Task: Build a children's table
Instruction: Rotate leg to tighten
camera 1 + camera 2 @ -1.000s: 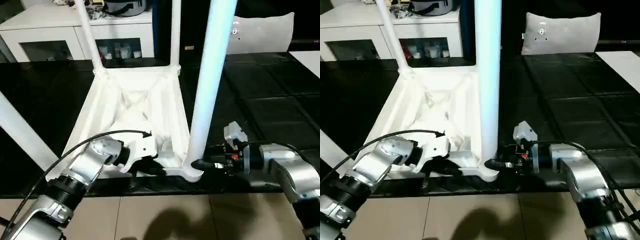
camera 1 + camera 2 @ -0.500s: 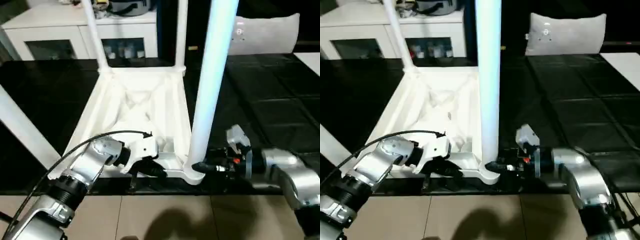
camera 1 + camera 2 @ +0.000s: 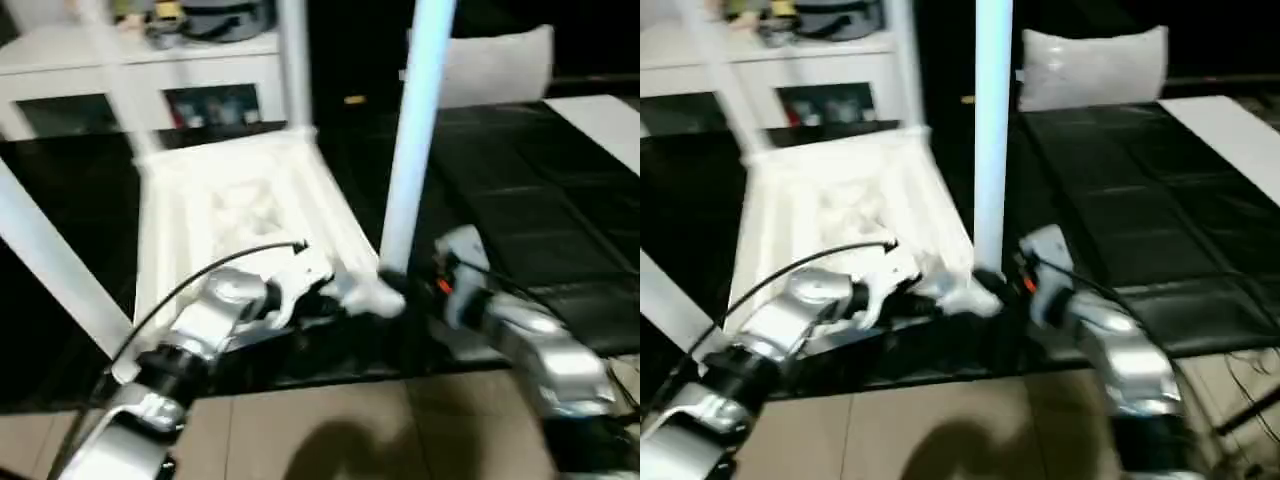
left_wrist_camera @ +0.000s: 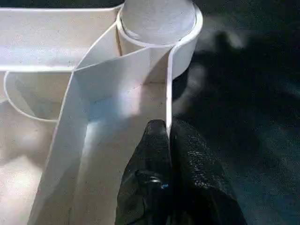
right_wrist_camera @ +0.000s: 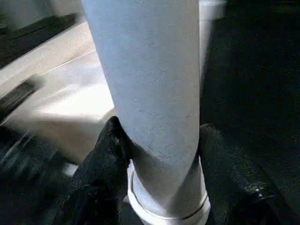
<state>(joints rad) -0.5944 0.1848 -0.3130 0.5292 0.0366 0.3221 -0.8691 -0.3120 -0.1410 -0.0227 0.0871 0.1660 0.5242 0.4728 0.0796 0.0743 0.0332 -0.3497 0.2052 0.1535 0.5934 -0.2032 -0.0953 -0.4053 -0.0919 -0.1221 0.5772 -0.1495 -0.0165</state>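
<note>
left pincer [image 4: 168, 133] pinching table [image 3: 215, 195] rim, right pincer [image 5: 159, 140] clasping blurred leg [image 5: 150, 75]

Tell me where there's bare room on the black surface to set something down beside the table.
The black surface lies bare to the right of the near leg, up to the grey cushion. A second bare patch sits on the far left, before the white cabinet. The near edge is crowded: the left gripper pinches the tabletop's rim and the right gripper clasps the leg's base.

Left forearm [image 3: 205, 325]: silver casing, white wrist housing, black cable looping over. Right forearm [image 3: 535, 345]: silver, orange-red mark near wrist. Gripper fingers [image 4: 187, 187]: black, textured.
</note>
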